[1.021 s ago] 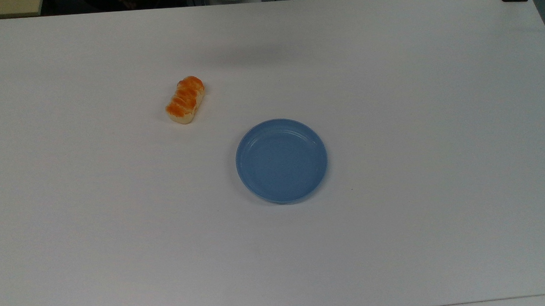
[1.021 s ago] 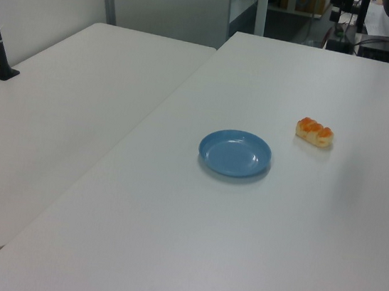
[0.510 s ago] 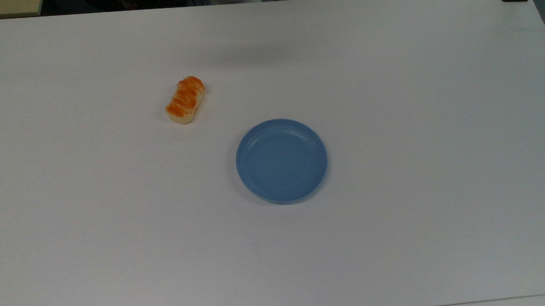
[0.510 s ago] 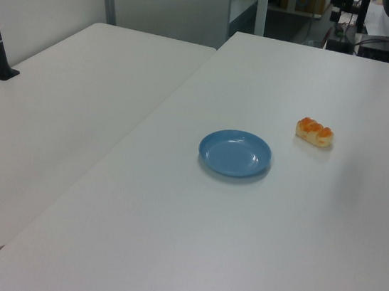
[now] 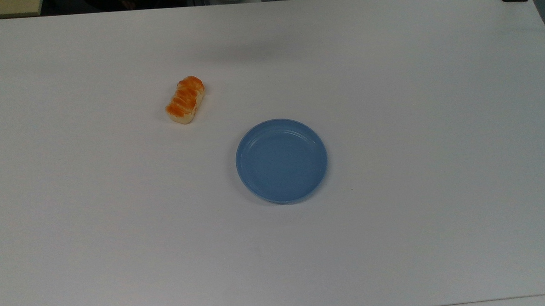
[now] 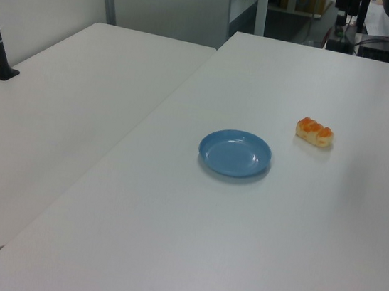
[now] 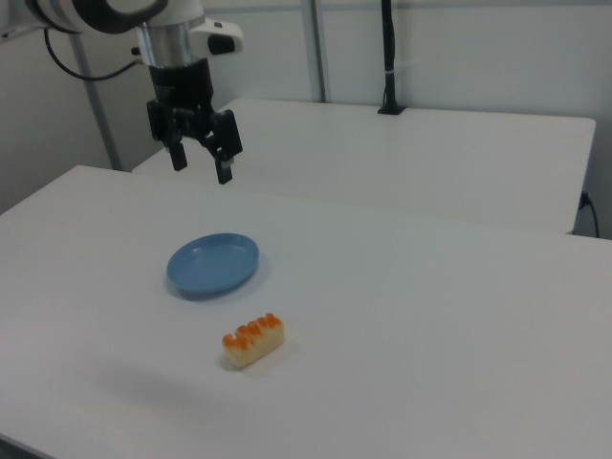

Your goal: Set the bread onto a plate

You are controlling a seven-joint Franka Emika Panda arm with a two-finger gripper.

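End effector (image 7: 198,161) hangs high, fingers spread, empty. The bread (image 5: 185,100) lies on the table (image 5: 435,95), at ten o'clock from the plate (image 5: 281,161) in the top view. Probably light, glossy-topped; pinch its pale long sides.

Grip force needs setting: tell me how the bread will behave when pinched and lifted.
The bread looks small, so probably light. Its glossy ridged top may slip under fingers; the pale flat sides likely grip better. It lies flat and oblong, so rolling seems unlikely.
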